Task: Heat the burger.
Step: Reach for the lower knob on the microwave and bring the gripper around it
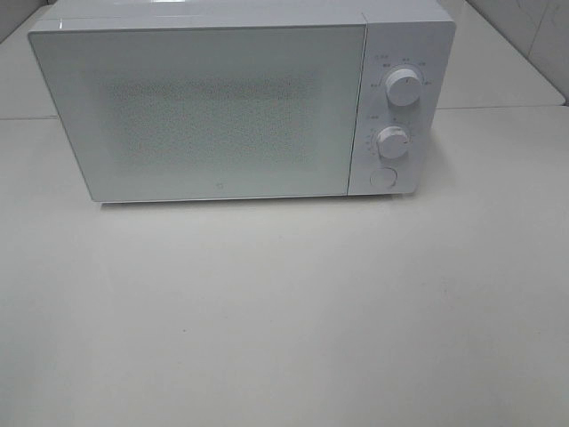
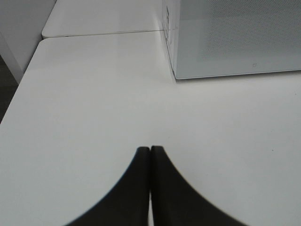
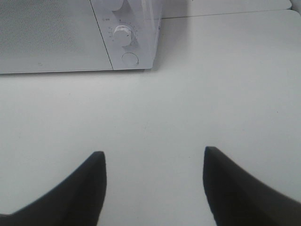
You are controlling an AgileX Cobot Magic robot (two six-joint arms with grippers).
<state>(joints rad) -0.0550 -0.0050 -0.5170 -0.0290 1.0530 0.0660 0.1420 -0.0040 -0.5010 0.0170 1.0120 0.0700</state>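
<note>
A white microwave [image 1: 222, 107] stands at the back of the white table with its door shut; two knobs [image 1: 402, 89] and a round button [image 1: 382, 178] are on its right panel. It also shows in the left wrist view [image 2: 235, 37] and the right wrist view [image 3: 56, 33]. The burger is not in view in any frame. My left gripper [image 2: 150, 149] is shut and empty above the table, left of the microwave's front. My right gripper [image 3: 153, 157] is open and empty in front of the microwave's right panel. Neither gripper shows in the exterior high view.
The white table [image 1: 284, 320] stretches in front of the microwave. A second table surface [image 1: 498, 71] joins behind it. The table's left edge [image 2: 14, 99] drops off to a dark floor. A tiled wall [image 1: 533, 27] rises at the back right.
</note>
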